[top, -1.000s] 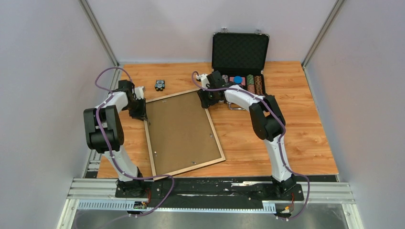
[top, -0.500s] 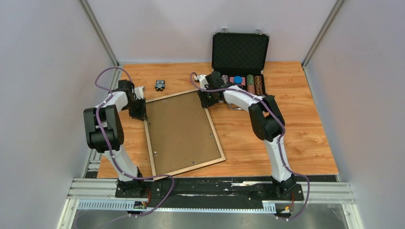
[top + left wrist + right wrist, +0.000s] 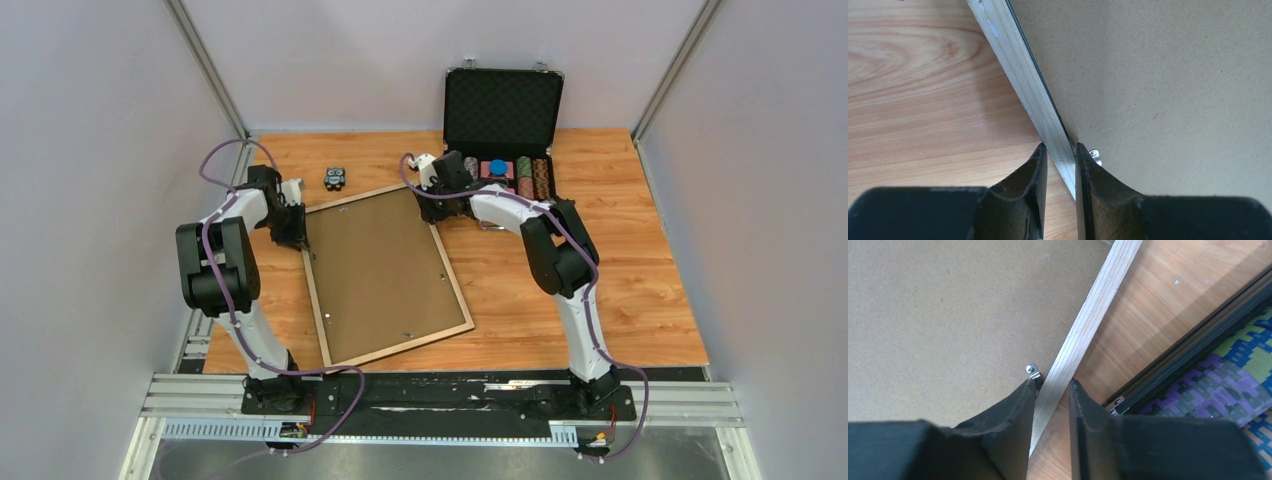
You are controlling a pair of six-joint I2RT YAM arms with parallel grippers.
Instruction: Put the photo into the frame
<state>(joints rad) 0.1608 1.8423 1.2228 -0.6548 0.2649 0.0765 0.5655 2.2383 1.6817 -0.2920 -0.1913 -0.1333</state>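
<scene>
Noted frame (image 3: 455, 285) flat on worktop (image 3: 620, 280), long axis near-to-far, near end skewed right; side rails pinched by left gripper (image 3: 1060, 150) and right gripper (image 3: 1052, 382).

left gripper (image 3: 1060, 156) pinching the frame (image 3: 1020, 70) rail, one finger lying on each side | light wood rail running diagonally up-left | brown backing panel (image 3: 1158, 90) filling the right | small metal tab (image 3: 1094, 156) sitting just beside the right finger | wooden table (image 3: 913, 100) showing at left
</scene>
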